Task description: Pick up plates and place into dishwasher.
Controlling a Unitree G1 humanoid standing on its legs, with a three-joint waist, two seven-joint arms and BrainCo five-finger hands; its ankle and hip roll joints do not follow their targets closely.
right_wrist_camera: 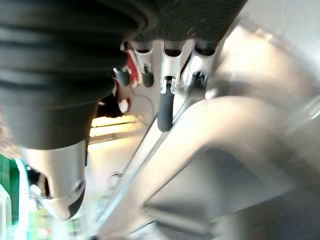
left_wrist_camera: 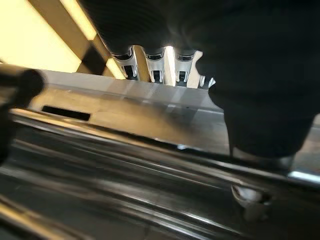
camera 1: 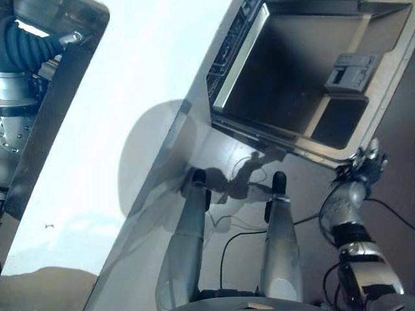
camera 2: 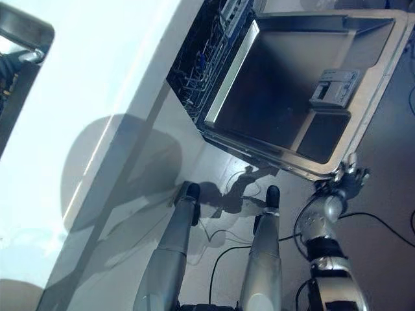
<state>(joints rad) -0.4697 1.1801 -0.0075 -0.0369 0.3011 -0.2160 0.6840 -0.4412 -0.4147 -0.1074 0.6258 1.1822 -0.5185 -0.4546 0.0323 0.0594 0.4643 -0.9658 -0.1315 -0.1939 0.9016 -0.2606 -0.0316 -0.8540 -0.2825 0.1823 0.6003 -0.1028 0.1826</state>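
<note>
The dishwasher stands open, its steel door point(camera 1: 285, 78) folded down flat with the detergent box point(camera 1: 350, 71) on its inner face. Behind the door, the wire rack point(camera 2: 201, 65) sits inside the tub. My right hand point(camera 1: 364, 162) hangs just off the door's near corner, above the dark floor. It is open: in the right wrist view its fingers point(right_wrist_camera: 165, 107) are loose and hold nothing. My left hand point(camera 1: 23, 42) reaches down into the steel sink at the far left. In the left wrist view the left hand point(left_wrist_camera: 155, 62) lies past a steel rim point(left_wrist_camera: 125, 105).
A long white countertop point(camera 1: 117, 129) runs between the sink point(camera 1: 58, 110) and the dishwasher. The white cabinet front point(camera 2: 130, 227) drops below it. Dark floor point(camera 1: 395, 194) lies to the right of the door.
</note>
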